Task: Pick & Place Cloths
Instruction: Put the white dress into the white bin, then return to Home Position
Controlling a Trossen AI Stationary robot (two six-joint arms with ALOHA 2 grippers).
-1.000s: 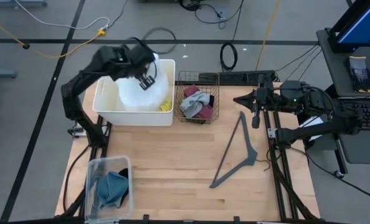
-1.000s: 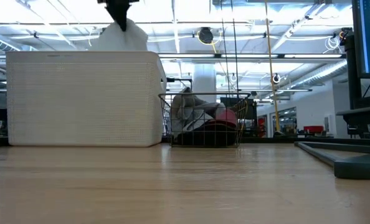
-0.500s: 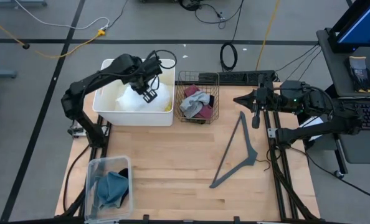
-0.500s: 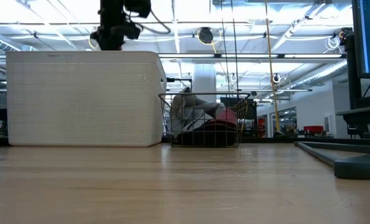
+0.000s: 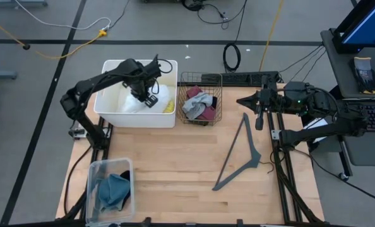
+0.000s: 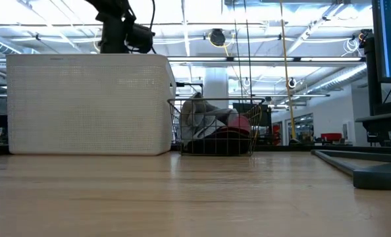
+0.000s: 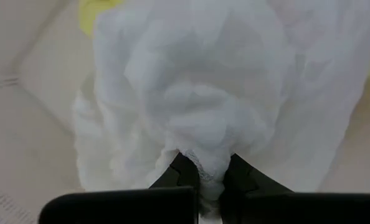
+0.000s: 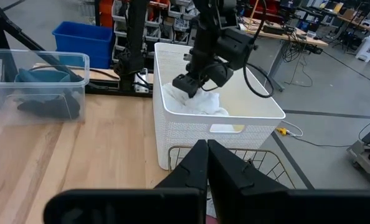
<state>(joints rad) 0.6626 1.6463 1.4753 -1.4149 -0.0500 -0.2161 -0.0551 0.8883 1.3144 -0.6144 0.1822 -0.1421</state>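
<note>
1. High view: the left gripper (image 5: 147, 98) is down inside the white perforated plastic bin (image 5: 105, 104) at the table's far left, its jaws pinching a bunched white cloth (image 5: 132, 104) that lies directly under and around the fingertips. I count one yellow cloth (image 5: 168, 107) at the bin's right edge, one wire basket (image 5: 200, 79) beside the bin with a grey cloth (image 5: 196, 101) and a maroon cloth (image 5: 208, 113), one clear plastic tub (image 5: 94, 170) near the front holding a teal-blue cloth (image 5: 113, 189), and one thin dark grey hanger (image 5: 243, 151). The right gripper (image 5: 258, 117) waits at the table's right edge, well apart; the left arm is clearly nearer.

2. Low view: the left arm dips behind the bin's wall; its gripper is hidden.

3. Left wrist view: the white cloth fills the frame, a fold nipped between the dark fingertips (image 7: 184, 175); it shows no clear long axis.

4. Right wrist view: the right gripper's jaws are pressed together on nothing, pointing toward the bin.
</note>
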